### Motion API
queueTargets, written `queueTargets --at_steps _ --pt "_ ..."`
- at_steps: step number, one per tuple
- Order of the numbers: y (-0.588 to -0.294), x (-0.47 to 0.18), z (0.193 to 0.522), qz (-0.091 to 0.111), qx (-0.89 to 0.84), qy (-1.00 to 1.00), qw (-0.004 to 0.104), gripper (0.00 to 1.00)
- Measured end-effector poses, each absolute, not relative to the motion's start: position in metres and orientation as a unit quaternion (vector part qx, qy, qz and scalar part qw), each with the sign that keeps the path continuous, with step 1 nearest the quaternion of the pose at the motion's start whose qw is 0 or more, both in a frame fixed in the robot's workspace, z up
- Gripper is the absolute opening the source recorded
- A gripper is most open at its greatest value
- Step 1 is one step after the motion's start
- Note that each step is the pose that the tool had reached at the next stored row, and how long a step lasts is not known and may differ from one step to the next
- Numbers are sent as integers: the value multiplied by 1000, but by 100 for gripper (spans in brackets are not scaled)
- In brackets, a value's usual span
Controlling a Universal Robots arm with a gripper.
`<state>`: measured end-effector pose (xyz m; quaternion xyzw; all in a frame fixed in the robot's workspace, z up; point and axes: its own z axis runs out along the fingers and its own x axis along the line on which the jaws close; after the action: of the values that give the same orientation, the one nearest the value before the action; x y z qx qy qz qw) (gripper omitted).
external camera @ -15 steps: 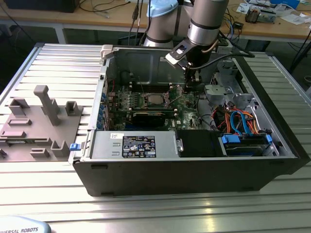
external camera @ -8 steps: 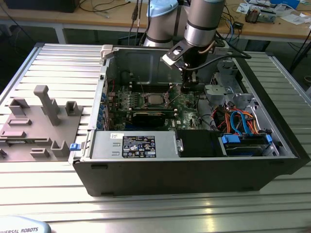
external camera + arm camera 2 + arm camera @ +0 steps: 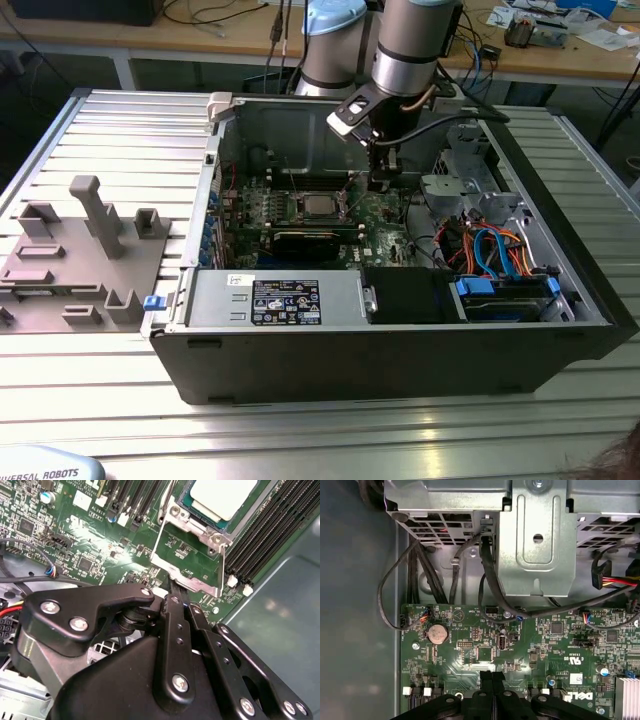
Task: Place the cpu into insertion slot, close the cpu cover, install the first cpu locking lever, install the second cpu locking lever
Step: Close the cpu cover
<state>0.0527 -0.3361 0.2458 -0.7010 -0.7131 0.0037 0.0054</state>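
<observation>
**Cpu seated, cover up, hand at the cover's edge**

The cpu (image 3: pixel 220 497) lies flat in the slot (image 3: pixel 184 505), its silver top bare, just beyond the far side of the cover (image 3: pixel 196 583) as seen from the hand (image 3: pixel 176 587). The cover is swung open toward the hand, and green board shows through its square opening. The hand's two fingers are closed against each other. Their tips sit right at the cover's near edge, but they do not pinch its lip.

By my reading the first step is done. The cover is not yet closed, and neither locking lever looks latched.

Under the hand is the board (image 3: pixel 485 645), with black memory slots (image 3: pixel 265 535) beside the cpu. Past the board, on the hand's other side, a metal drive cage (image 3: pixel 535 540) stands with dark cables (image 3: pixel 485 580) trailing from it.

All of this sits inside an open computer case (image 3: pixel 400 340), which lies on a ribbed aluminium worktop (image 3: pixel 100 400). A grey fixture plate (image 3: pixel 80 250) rests on the worktop outside the case, well apart from the hand. Wooden benches (image 3: pixel 230 30) strewn with wires stand behind the arm.
</observation>
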Motion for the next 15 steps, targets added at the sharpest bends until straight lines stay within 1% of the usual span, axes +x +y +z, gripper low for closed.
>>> queueTargets --at_steps 15 --pt "-336 39 245 4 -701 -713 5 11"
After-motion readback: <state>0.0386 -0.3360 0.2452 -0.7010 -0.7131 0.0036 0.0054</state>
